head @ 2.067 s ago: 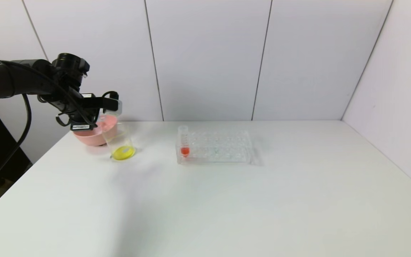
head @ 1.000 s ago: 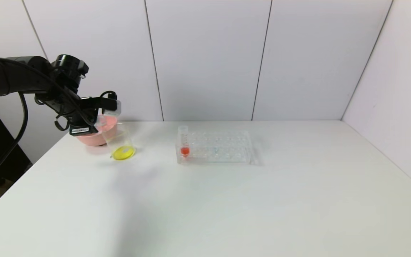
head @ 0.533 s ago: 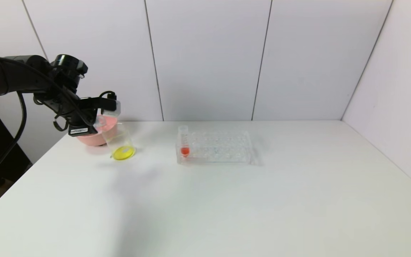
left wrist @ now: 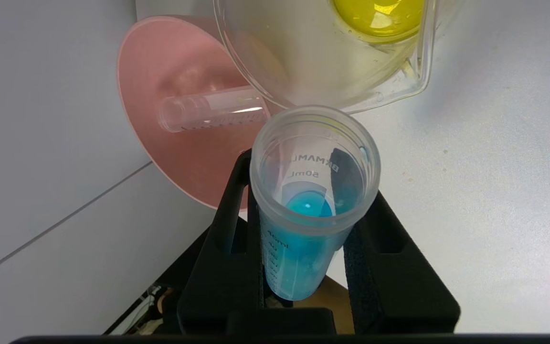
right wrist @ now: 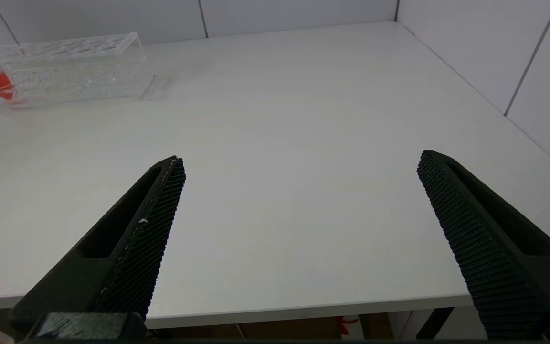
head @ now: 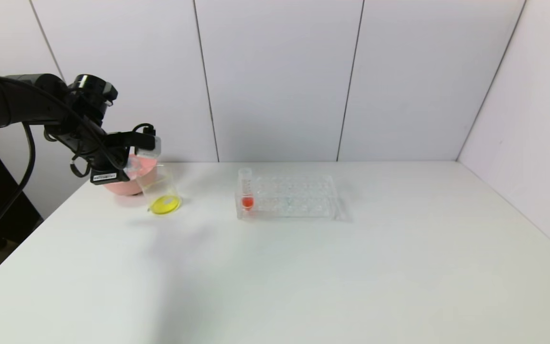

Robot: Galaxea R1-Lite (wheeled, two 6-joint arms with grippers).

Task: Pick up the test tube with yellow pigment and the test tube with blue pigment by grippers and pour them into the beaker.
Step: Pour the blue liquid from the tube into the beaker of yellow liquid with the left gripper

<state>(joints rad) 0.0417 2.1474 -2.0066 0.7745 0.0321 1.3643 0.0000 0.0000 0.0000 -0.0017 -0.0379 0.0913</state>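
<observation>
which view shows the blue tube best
The left wrist view: the blue tube fills it, clamped in the left gripper, mouth near the beaker. The head view barely shows it; the right wrist view shows none.

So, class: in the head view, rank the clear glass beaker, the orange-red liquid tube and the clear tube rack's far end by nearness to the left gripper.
1. Clear glass beaker, just below the left gripper.
2. Orange-red liquid tube, at the rack's left end.
3. Clear tube rack's right end, farthest.
</observation>
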